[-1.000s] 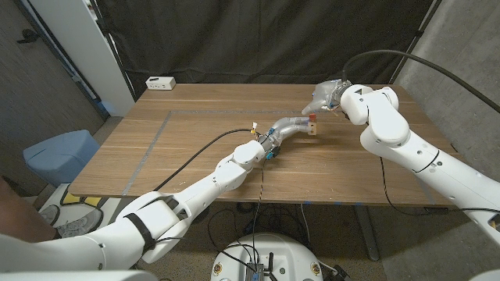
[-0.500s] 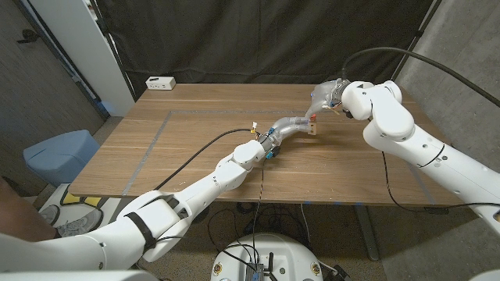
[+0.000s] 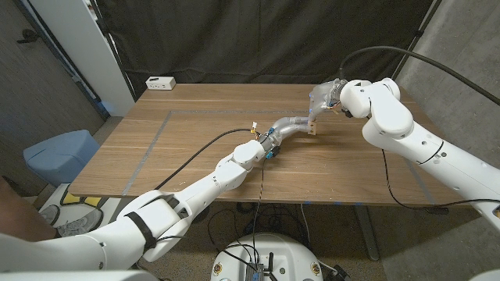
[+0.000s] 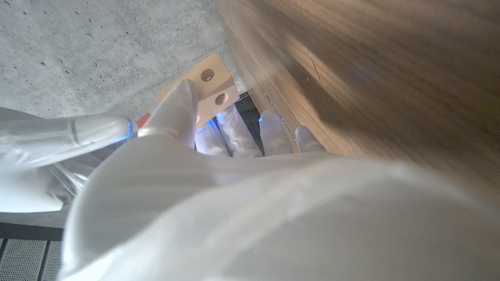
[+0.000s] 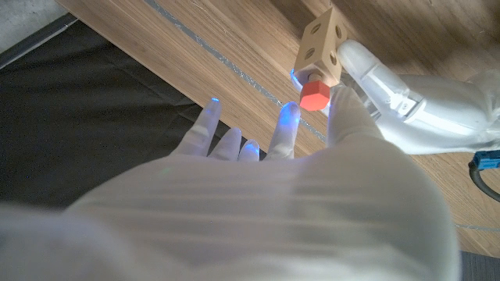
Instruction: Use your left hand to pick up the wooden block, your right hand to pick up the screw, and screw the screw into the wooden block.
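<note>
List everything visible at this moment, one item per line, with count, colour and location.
wooden block: one, light wood with round holes, held by the left hand above the table's far right part.
screw: one, red head, at the block's end, against the right hand's fingers.
table: one, brown wood, tape lines on it.
white box: one, far left corner.
blue bin: one, on the floor left of the table.
left hand: one, translucent white.
right hand: one, translucent white.

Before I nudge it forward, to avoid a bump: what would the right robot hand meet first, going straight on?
Probably the red screw in the wooden block that the left robot hand holds; depth is unclear.
</note>
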Tool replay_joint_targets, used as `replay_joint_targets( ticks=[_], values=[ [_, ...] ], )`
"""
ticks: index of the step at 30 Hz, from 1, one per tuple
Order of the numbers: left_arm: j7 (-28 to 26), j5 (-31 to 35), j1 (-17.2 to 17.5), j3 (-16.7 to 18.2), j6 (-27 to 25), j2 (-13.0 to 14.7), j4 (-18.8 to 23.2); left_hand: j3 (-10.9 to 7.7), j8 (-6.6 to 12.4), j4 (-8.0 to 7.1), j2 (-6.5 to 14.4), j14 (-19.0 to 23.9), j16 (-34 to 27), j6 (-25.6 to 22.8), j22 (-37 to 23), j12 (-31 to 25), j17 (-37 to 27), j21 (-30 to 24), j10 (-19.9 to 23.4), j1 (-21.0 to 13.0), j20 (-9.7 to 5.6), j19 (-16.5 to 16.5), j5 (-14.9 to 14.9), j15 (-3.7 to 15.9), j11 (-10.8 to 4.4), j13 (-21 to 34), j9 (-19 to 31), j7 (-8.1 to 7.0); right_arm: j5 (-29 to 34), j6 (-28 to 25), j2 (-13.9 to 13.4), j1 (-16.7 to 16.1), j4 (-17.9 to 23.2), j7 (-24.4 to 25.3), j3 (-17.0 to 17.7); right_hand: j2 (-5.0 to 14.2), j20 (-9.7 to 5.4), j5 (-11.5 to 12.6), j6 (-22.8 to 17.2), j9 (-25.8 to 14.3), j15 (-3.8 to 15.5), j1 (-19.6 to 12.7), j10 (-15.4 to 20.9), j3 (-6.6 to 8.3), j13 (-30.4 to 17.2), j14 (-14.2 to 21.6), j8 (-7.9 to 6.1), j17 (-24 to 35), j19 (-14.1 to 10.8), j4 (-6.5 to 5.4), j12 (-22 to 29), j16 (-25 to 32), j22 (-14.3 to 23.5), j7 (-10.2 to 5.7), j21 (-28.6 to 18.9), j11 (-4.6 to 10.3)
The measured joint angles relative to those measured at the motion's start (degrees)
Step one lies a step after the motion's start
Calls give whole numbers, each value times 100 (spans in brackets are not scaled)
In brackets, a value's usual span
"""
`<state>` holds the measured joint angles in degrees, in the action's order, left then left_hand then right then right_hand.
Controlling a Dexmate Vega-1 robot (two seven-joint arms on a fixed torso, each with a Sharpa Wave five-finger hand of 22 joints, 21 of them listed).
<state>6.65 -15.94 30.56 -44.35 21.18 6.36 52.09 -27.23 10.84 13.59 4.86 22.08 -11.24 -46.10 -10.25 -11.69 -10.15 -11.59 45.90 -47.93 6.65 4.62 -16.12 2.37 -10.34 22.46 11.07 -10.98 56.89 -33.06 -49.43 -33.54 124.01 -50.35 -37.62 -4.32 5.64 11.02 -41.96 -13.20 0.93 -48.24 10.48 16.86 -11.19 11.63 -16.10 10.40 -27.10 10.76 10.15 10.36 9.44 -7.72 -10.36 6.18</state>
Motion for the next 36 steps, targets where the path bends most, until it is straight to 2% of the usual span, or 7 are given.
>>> replay_joint_targets(
  ticks=[9, 19, 29, 36],
  values=[
    [10, -2, -26, 0, 0, -32, -59, 0, 0, 0, 0, 0, 0, 1, 0, -19, 0, 0, -10, 0, 0, 0, 2, 0, 9, 18, -3, 1, 68, 9, 12, 32, -34, -50, -41, -27, -34, 0, -87, 1, 0, -253, 26, 71, 0, 1, -46, 0, -34, -24, 27, 28, 0, -55, 0, 80],
    [14, -2, -43, -4, 21, -53, -93, -1, 0, 0, 0, 0, 0, 2, 0, -19, 0, 0, -10, 0, 0, 0, 4, 0, 10, 14, -2, 3, 104, 54, 41, 33, -81, 4, -44, -27, -74, 1, -290, -26, 52, -298, 68, 114, -1, 54, -134, 0, -74, -67, 67, 73, 0, -37, -28, 121],
    [14, -1, -52, -8, 25, -61, -107, -8, 0, -8, 0, 0, 0, 4, 0, -18, 0, 0, -20, 0, 0, 0, 5, 0, 19, 31, 1, 4, 116, 76, 61, 13, -124, 104, -44, 3, -136, 1, -656, -71, 93, -390, 202, 143, -1, 95, -353, 1, -137, -96, 110, 72, 0, -37, -28, 251],
    [21, -1, -62, -10, 26, -67, -126, -9, 0, -9, 0, 0, 0, 14, 0, -16, 0, 0, -18, 1, 0, 0, 0, 0, 17, 31, 0, 13, 126, 78, 68, -11, -135, 152, -36, 35, -156, 1, -847, -105, 124, -421, 277, 158, -1, 126, -449, 1, -157, -111, 111, 72, 0, -20, -28, 241]
  ],
)
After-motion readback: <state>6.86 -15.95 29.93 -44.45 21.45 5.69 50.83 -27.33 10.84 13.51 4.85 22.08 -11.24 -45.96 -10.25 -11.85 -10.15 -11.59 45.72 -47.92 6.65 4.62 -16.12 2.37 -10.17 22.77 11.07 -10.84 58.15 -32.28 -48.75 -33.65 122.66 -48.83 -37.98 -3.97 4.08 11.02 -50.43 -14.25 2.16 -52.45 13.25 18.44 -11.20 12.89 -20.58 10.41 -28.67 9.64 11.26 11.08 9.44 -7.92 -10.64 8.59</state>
